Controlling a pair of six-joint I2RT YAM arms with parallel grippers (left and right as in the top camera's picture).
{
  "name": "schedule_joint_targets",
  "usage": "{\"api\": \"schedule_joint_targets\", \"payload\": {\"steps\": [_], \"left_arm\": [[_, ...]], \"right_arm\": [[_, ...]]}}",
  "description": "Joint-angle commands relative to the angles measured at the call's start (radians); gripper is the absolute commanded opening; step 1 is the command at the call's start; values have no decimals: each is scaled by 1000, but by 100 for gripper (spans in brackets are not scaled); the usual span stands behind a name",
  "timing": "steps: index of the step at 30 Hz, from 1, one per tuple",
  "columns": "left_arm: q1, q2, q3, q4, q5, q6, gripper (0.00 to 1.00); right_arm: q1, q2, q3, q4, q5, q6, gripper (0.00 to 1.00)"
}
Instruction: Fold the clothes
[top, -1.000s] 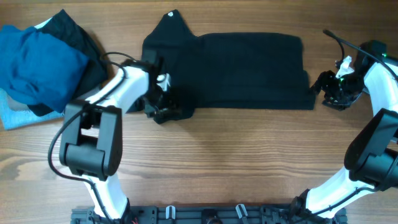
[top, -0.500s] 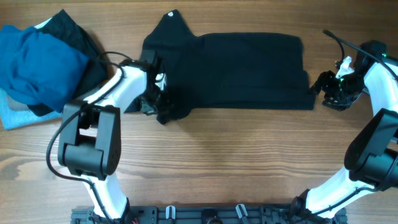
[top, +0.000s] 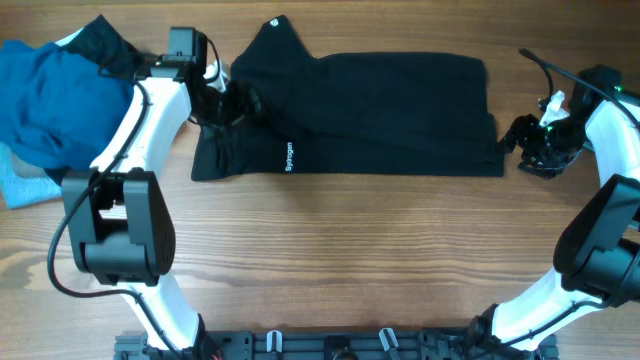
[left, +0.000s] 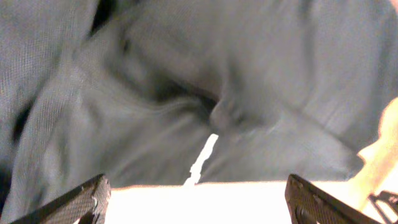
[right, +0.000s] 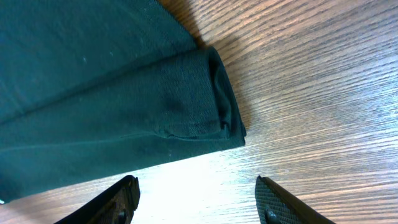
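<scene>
**Black garment spread flat, both claws open**

The black garment (top: 380, 115) lies spread across the far middle of the bench (top: 350, 260). Its long body runs left to right, and a pointed flap at the far left carries a small round white logo (top: 275, 23). A short line of white lettering (top: 290, 158) sits near the front edge on the left part. At the right end the cloth (right: 93, 106) is doubled over into a thick rolled edge resting on the wood.

The left claw (top: 225, 100) hangs over the garment's left part. In the wrist view its fingers (left: 81, 199) stand wide apart at the frame's lower corners, and the claw (left: 196, 182) grips nothing. The blurred grey-looking cloth (left: 186, 93) lies beyond them.

The right claw (top: 520, 148) sits just beside the garment's right edge. It (right: 196, 183) is parted over bare wood, holding nothing, with the folded edge just ahead of the fingers (right: 118, 199).

At the far left of the bench a bright blue garment (top: 60, 100) is heaped over another dark cloth (top: 100, 40), and a light blue cloth (top: 25, 185) peeks out beneath.
</scene>
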Motion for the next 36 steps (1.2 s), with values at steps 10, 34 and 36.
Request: {"api": "schedule_joint_targets", "payload": {"steps": [10, 34, 36], "left_arm": [[-128, 6, -112, 27, -129, 27, 85], [-145, 6, -362, 291, -155, 27, 85], [-145, 6, -362, 291, -155, 27, 85]], "right_arm": [[0, -16, -7, 0, 2, -21, 53], [117, -8, -8, 27, 29, 35, 57], [118, 3, -19, 34, 29, 42, 56]]}}
